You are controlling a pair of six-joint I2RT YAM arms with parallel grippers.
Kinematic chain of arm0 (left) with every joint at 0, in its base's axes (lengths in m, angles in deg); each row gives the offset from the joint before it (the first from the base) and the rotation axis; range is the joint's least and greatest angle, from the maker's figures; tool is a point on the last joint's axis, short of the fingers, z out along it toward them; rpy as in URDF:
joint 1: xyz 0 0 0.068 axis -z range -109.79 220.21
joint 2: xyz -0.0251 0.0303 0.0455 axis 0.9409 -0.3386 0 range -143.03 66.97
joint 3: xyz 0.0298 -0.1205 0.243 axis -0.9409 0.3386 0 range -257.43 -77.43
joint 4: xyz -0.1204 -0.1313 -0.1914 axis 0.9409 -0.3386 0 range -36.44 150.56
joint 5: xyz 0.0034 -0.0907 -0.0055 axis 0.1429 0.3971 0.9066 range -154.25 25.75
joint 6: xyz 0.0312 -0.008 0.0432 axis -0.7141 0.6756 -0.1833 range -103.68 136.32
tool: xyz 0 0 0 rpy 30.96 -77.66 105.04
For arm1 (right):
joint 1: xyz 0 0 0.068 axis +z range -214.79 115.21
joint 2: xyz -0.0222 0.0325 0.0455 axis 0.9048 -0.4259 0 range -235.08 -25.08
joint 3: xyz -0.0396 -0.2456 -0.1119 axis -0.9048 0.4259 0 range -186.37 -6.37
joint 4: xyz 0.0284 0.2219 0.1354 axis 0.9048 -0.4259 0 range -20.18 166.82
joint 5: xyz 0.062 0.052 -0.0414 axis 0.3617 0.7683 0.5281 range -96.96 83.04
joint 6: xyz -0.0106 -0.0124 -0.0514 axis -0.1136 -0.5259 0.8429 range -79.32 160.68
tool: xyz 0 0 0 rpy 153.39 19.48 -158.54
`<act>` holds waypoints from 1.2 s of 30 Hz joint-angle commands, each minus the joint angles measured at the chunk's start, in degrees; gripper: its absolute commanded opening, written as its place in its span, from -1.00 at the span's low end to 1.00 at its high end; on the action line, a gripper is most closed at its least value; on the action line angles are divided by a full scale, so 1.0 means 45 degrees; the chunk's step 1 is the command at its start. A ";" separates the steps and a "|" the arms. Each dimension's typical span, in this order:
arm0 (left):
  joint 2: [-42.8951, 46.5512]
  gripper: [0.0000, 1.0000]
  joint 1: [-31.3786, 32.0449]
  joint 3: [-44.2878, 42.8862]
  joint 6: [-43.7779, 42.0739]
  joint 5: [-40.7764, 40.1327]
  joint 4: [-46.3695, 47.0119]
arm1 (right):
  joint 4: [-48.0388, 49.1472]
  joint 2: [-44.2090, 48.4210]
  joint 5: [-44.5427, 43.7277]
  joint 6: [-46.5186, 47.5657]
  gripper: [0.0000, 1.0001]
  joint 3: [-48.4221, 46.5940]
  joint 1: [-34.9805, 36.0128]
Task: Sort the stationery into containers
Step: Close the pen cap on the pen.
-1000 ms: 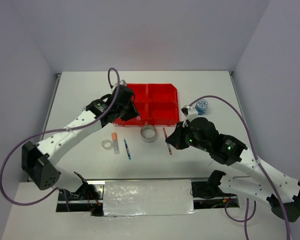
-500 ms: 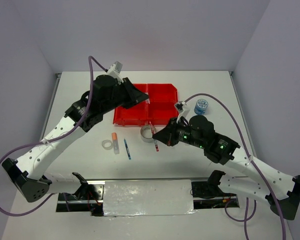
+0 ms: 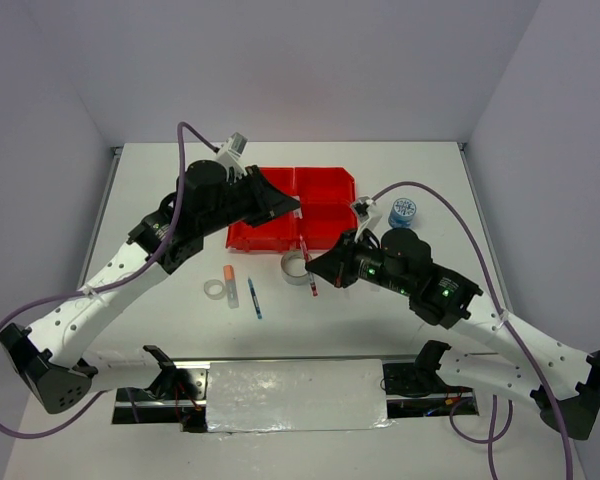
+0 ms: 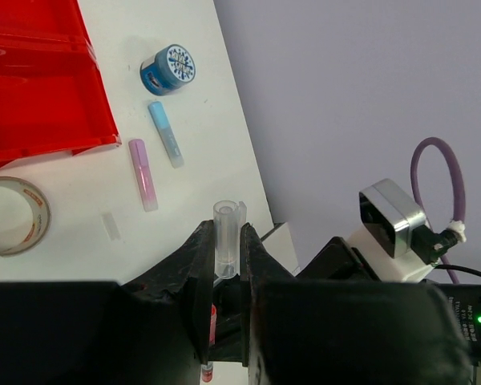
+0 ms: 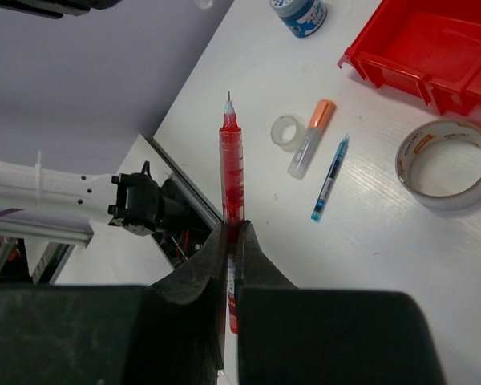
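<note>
My left gripper [image 4: 227, 230] is shut on a short clear cap [image 4: 225, 233] and hangs over the front of the red tray [image 3: 325, 186], as the top camera shows from above. The right gripper [image 5: 234, 230] is shut on a red pen [image 5: 231, 156], tip outward, lifted off the table. Seen from above, the right gripper [image 3: 314, 268] holds the red pen [image 3: 309, 266] just below the left one, beside the silvery tape ring [image 3: 296, 268]. On the table lie a small clear tape ring [image 3: 216, 289], an orange stub [image 3: 229, 272] and a blue pen [image 3: 254, 298].
A blue jar with a patterned lid [image 3: 403, 211] stands right of the tray. In the left wrist view a pink stick [image 4: 142, 173] and a pale blue stick [image 4: 165, 133] lie by the tray's corner [image 4: 80, 140], near the table's right edge. Walls enclose the table.
The left arm swung up and right over the tray with the cap. The right gripper lifted the red pen off the table and carried it left toward the left gripper.
</note>
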 commanded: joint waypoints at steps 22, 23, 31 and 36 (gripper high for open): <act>0.0551 -0.91 0.0004 0.0353 0.0452 0.0449 0.1042 | -0.0015 -0.0616 -0.0578 0.0980 -1.00 -0.1565 -0.0045; 0.0570 -0.90 0.0004 0.0314 0.0412 0.0410 0.1003 | 0.0023 -0.0596 -0.0577 0.0961 -1.00 -0.1525 -0.0045; 0.0589 -0.90 0.0004 0.0490 0.0451 0.0508 0.1041 | -0.0151 -0.0596 -0.0987 0.0922 -1.00 -0.1622 -0.0045; 0.0570 -0.90 0.0004 0.0431 0.0510 0.0585 0.1139 | -0.0406 -0.0753 -0.1124 0.0961 -1.00 -0.1818 -0.0045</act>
